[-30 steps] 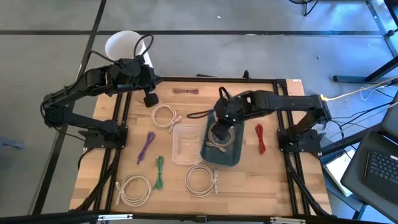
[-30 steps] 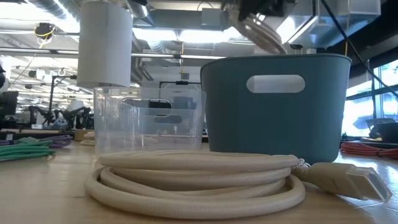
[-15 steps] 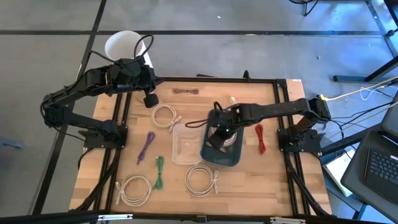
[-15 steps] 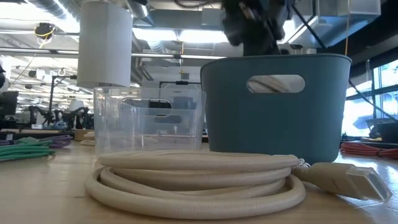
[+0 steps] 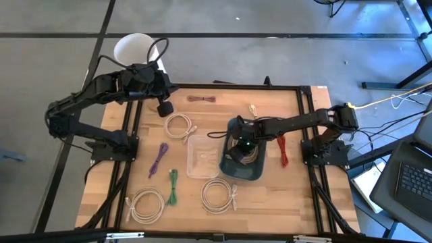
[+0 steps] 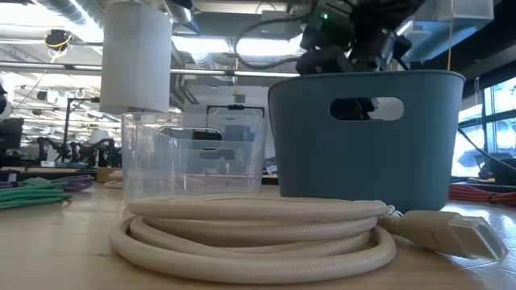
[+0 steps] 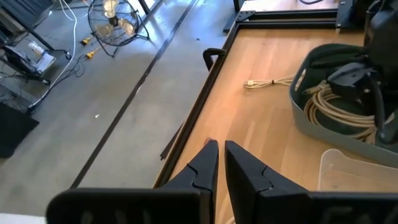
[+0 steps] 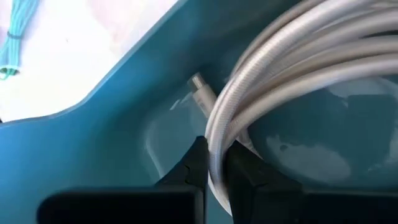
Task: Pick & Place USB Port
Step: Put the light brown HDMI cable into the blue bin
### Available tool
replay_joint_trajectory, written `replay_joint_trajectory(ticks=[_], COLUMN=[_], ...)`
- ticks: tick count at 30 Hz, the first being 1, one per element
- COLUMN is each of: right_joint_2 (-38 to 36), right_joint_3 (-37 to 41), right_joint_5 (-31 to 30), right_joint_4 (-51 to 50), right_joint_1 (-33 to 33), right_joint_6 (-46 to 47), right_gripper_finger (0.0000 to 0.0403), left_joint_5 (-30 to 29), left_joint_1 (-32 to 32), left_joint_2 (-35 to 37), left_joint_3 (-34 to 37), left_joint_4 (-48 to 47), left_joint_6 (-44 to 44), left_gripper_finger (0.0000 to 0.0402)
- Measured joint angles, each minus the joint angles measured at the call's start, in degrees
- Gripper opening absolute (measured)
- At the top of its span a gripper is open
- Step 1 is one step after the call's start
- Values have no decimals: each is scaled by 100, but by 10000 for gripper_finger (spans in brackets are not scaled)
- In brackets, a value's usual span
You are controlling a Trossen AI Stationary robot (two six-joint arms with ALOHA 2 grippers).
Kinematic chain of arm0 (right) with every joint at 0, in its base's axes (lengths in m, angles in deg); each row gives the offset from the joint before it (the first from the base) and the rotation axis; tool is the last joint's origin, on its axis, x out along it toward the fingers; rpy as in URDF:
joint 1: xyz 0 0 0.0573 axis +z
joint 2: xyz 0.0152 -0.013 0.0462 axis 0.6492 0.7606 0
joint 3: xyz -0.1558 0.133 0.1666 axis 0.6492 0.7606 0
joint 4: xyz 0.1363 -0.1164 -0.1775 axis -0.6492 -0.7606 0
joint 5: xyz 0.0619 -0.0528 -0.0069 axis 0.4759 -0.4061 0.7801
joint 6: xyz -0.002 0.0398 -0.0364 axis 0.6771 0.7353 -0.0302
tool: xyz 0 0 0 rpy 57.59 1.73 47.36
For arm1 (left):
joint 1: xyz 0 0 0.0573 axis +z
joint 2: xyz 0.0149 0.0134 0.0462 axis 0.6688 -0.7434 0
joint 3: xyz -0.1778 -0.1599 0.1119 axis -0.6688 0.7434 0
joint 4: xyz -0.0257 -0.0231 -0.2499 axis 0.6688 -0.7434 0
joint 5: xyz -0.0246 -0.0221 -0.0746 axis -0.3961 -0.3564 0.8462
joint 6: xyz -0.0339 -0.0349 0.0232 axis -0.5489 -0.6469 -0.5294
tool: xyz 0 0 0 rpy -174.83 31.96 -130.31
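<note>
One coiled cable (image 8: 292, 81) sits pinched in the right gripper's (image 8: 214, 163) fingers down inside the blue bin (image 5: 241, 158), so spreading them comes next, while the left gripper (image 7: 219, 163), fingers pressed together, waits above the tabletop's (image 5: 297, 196) far edge.

Even, bright overhead light; soft shadows (ceiling lamps glare in the low view).

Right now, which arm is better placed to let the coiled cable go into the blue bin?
The right. Its gripper is already down inside the blue bin, fingers shut on the beige cable just above the bin floor. The left gripper hangs shut and empty over the table's far left corner.
</note>
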Motion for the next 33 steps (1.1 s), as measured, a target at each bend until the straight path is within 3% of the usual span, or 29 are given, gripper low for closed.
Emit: replay_joint_trajectory(ticks=[7, 15, 20, 27, 33], right_joint_2=[0, 0, 0, -111, -151], right_joint_3=[35, -183, -483, -1753, -3492], right_joint_5=[134, 454, 301, -924, -2365], right_joint_4=[134, 326, 217, -517, -2089], right_joint_1=[-170, -204, -204, -162, -80], right_joint_6=[-61, -194, -270, -1627, -2868], right_gripper_finger=[37, 189, 230, 219, 199], left_joint_5=[2, 303, 291, 455, 705], left_joint_1=[0, -2, 0, -2, 0], left_joint_2=[-146, -197, -145, -125, -125], left_joint_3=[-2, -2, -2, -2, -2], left_joint_4=[0, -2, -22, -1066, -2064], left_joint_6=[-37, -36, -35, -204, -765], left_gripper_finger=[20, 20, 20, 20, 20])
